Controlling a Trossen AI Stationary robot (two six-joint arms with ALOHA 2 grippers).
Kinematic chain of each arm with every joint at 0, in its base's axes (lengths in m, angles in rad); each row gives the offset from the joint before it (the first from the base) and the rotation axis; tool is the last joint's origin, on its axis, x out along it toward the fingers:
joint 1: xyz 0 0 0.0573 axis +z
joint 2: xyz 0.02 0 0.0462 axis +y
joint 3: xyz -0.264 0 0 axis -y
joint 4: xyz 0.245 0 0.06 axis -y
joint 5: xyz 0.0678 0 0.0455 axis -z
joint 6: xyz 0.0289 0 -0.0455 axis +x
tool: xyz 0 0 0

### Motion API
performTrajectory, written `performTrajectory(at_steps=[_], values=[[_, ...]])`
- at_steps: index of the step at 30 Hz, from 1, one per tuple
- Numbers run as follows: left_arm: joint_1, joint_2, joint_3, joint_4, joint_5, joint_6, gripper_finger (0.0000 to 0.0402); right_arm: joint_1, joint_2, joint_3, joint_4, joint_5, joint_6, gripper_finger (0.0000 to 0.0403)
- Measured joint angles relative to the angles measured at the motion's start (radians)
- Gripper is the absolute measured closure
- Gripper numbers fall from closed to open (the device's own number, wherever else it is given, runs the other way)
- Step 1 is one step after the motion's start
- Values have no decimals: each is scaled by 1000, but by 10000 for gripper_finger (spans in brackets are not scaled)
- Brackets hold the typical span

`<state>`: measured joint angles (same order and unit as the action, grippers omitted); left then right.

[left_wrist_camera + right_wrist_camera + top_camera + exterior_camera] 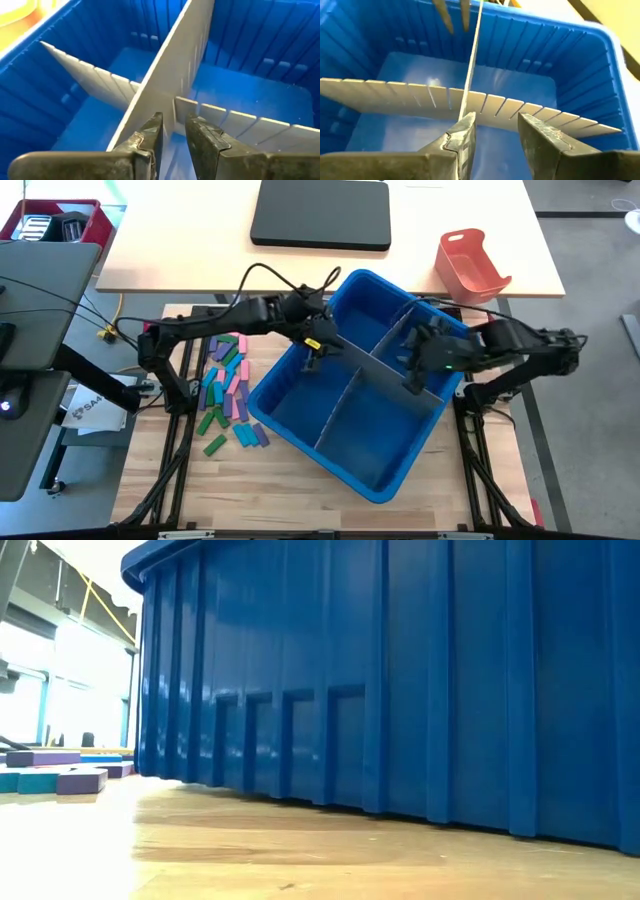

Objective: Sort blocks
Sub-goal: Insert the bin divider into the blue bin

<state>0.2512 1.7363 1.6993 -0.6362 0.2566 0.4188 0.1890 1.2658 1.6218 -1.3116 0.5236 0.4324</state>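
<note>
Both hands hover over the ribbed blue plastic bin (300, 395), left hand (174, 131) and right hand (496, 127) parted, empty, straddling grey slotted dividers (385, 360); flat blocks (228, 385) lie on the wooden table (250, 480).

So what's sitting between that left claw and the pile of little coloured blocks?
In the high view, only the blue bin's left wall and bare wooden table separate the left gripper, over the bin, from the blocks outside.

Wood table (300, 490) w/ blue bin (345, 405), scattered blocks (228, 385) beside it.
</note>
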Motion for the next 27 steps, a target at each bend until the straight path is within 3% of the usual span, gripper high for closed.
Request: performTrajectory(at_steps=[8, 14, 18, 25, 27], values=[[3, 1, -1, -41, 0, 2, 332, -131, 130, 0, 31, -141, -102, 225], [3, 1, -1, -100, 0, 29, 332, -216, 136, 0, 18, -328, -115, 213], [3, 1, -1, -103, 0, 31, 333, -221, 141, 0, -51, -349, -82, 251], [3, 1, -1, -102, -15, 47, 333, -197, 150, 0, -76, -387, -73, 383], [3, 1, -1, -101, -16, 47, 333, -180, 150, 0, -86, -383, -49, 391]])
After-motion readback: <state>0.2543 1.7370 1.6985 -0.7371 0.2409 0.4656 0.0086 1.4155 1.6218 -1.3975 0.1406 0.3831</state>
